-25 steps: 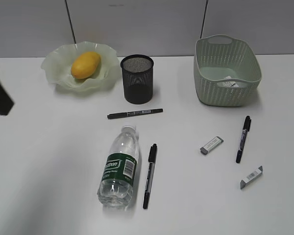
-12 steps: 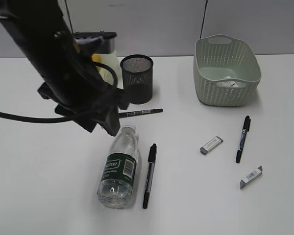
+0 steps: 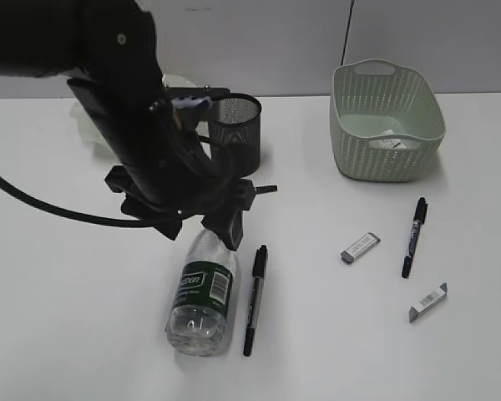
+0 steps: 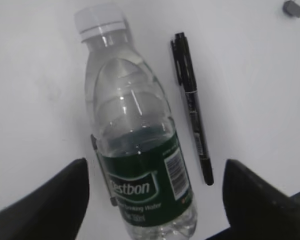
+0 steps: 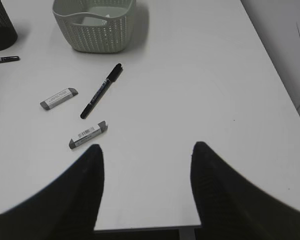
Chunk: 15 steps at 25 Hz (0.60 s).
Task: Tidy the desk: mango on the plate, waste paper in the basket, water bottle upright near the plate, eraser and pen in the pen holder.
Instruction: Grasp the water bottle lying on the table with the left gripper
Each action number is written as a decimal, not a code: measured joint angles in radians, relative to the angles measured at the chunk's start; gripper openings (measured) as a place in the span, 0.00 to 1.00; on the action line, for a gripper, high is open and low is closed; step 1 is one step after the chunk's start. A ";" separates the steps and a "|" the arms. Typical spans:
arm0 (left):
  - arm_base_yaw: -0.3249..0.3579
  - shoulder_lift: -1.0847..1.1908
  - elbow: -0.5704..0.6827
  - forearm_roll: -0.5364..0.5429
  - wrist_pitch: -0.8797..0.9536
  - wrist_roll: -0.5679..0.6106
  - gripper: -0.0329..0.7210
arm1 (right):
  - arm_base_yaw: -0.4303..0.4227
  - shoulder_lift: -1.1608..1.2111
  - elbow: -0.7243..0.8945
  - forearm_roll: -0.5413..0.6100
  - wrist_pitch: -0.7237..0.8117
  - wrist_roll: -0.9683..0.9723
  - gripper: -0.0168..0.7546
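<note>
The water bottle lies on its side at front centre, cap toward the back. My left gripper hangs open over its neck. In the left wrist view the bottle lies between the open fingers, apart from them. A black pen lies beside the bottle, and also shows in the left wrist view. The pen holder stands behind my arm. The arm hides the mango and most of the plate. The waste paper sits in the basket. My right gripper is open and empty.
A second pen and two erasers lie right of centre. The right wrist view shows them too: pen, erasers. A third pen's tip shows past my left arm. The table's front edge is under my right gripper.
My left arm has swung in from the left, passed over the plate and come to the bottle's neck. The bottle, pens and erasers have not moved.
</note>
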 joint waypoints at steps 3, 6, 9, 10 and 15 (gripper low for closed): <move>-0.001 0.036 0.000 0.053 0.001 -0.015 0.88 | 0.000 0.000 0.000 0.000 0.000 0.000 0.59; -0.001 0.060 0.000 0.074 -0.004 -0.026 0.87 | 0.000 0.000 0.000 0.000 0.000 0.000 0.59; -0.001 0.069 0.000 0.078 -0.022 -0.032 0.86 | 0.000 0.000 0.000 0.000 0.000 0.000 0.59; -0.001 0.071 0.000 0.080 -0.025 -0.033 0.86 | 0.000 0.000 0.000 0.000 0.000 0.000 0.59; -0.008 0.103 0.000 0.080 -0.030 -0.035 0.86 | 0.000 0.000 0.000 0.000 0.000 0.000 0.59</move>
